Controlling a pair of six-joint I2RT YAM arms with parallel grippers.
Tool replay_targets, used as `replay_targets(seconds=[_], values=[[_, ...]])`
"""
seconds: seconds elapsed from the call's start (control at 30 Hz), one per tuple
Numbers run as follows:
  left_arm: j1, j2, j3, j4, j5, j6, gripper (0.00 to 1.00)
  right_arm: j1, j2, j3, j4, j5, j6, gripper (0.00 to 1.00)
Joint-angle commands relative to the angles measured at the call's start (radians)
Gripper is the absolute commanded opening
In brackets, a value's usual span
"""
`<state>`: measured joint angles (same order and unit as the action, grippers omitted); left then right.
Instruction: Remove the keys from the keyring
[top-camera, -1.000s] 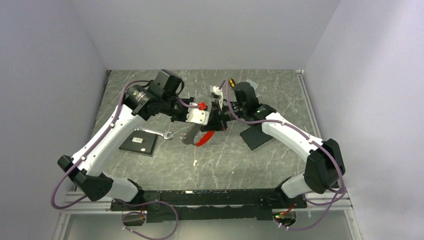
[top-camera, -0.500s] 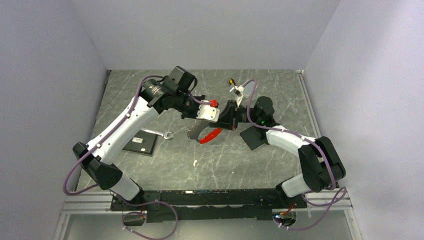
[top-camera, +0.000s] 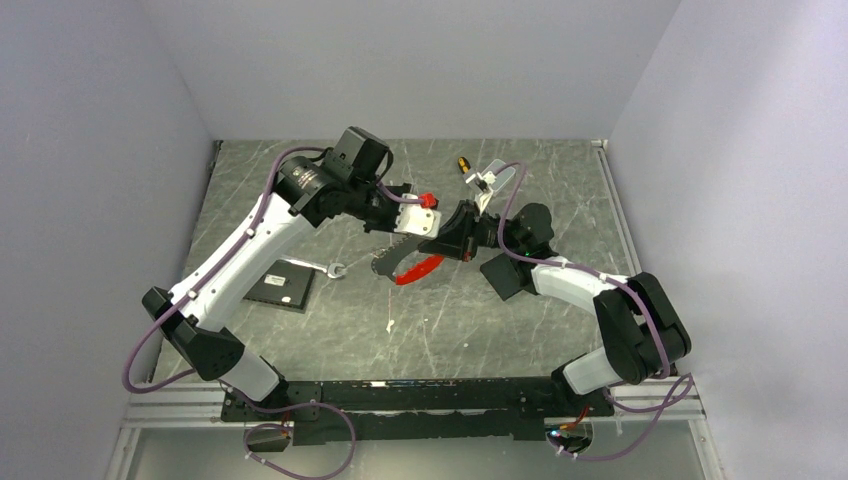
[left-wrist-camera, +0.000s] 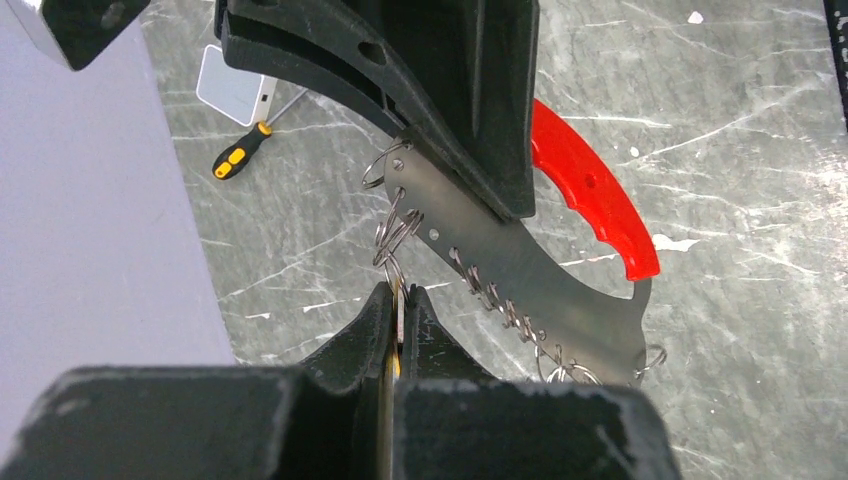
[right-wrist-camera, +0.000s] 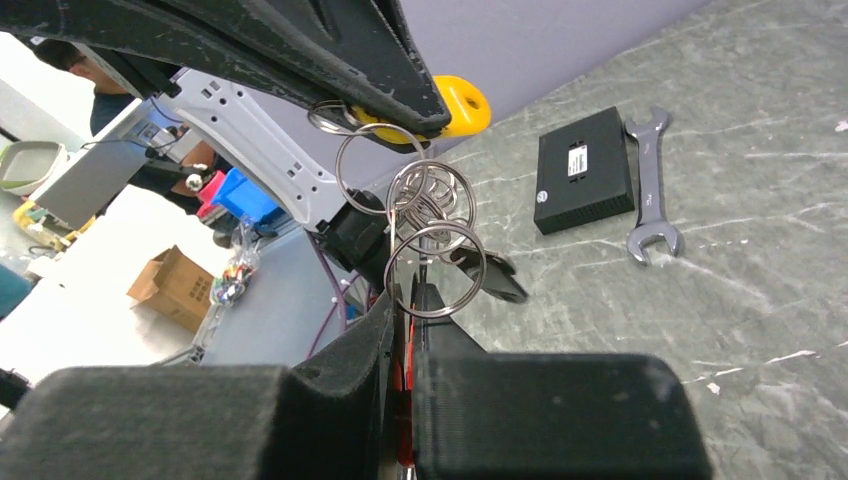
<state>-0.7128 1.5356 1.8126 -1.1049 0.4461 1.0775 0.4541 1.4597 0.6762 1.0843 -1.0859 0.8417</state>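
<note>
My left gripper (left-wrist-camera: 398, 296) is shut on a brass-yellow key (left-wrist-camera: 397, 345), seen edge-on between its fingers; the key's yellow head (right-wrist-camera: 457, 104) shows in the right wrist view. A chain of thin keyring loops (left-wrist-camera: 394, 234) joins that key to a grey metal plate (left-wrist-camera: 520, 280) with a red curved strip (left-wrist-camera: 590, 190). My right gripper (right-wrist-camera: 403, 302) is shut on that plate, just below the keyring loops (right-wrist-camera: 430, 225). In the top view both grippers meet above the table's middle, left gripper (top-camera: 413, 226) and right gripper (top-camera: 447, 241), with the red strip (top-camera: 422, 270) hanging under them.
A black box (top-camera: 277, 285) and a silver wrench (top-camera: 332, 268) lie left of the grippers. A yellow-handled screwdriver (left-wrist-camera: 240, 155) and a white box (left-wrist-camera: 235, 90) lie at the back. Another black block (top-camera: 512, 272) sits under the right arm.
Both arms have swung toward the back and right with the key and plate held between them; over the last half second they shifted only slightly. Both grips unchanged.
</note>
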Motion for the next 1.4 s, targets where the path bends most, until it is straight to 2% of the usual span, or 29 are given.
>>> replay_targets(seconds=[0.0,0.03,0.2,0.33,0.67,0.87,1.0,1.07,1.17,1.23,1.3,1.37], values=[[-0.002,-0.043,0.032,0.018,-0.013,0.015,0.00,0.001,-0.016,-0.022,-0.015,0.005,-0.028,0.00],[-0.003,-0.047,0.029,0.017,-0.013,0.025,0.00,0.001,-0.016,-0.022,-0.018,0.003,-0.031,0.00],[-0.006,-0.067,0.013,0.022,-0.023,0.079,0.00,0.001,-0.021,-0.028,-0.026,-0.013,-0.064,0.18],[-0.009,-0.072,0.013,0.007,-0.024,0.130,0.00,0.001,-0.026,-0.029,-0.022,-0.027,-0.076,0.26],[-0.014,-0.116,-0.058,0.001,-0.028,0.269,0.00,-0.009,-0.047,0.010,-0.078,-0.102,-0.111,0.40],[-0.013,-0.158,-0.119,0.001,-0.019,0.356,0.00,-0.020,-0.066,0.040,-0.118,-0.159,-0.113,0.57],[-0.014,-0.164,-0.117,-0.021,0.002,0.370,0.00,-0.043,-0.081,0.082,-0.196,-0.181,-0.143,0.58],[-0.014,-0.154,-0.093,-0.044,0.018,0.355,0.00,-0.051,-0.088,0.120,-0.288,-0.189,-0.206,0.58],[-0.014,-0.133,-0.049,-0.092,0.047,0.322,0.00,-0.063,-0.092,0.222,-0.532,-0.192,-0.369,0.58],[-0.014,-0.114,-0.022,-0.139,0.061,0.311,0.00,-0.065,-0.092,0.318,-0.778,-0.182,-0.564,0.58],[-0.014,-0.109,-0.012,-0.173,0.067,0.316,0.00,-0.065,-0.087,0.444,-1.135,-0.141,-0.839,0.57],[-0.014,-0.123,-0.029,-0.163,0.068,0.337,0.00,-0.066,-0.087,0.522,-1.310,-0.114,-0.982,0.56]])
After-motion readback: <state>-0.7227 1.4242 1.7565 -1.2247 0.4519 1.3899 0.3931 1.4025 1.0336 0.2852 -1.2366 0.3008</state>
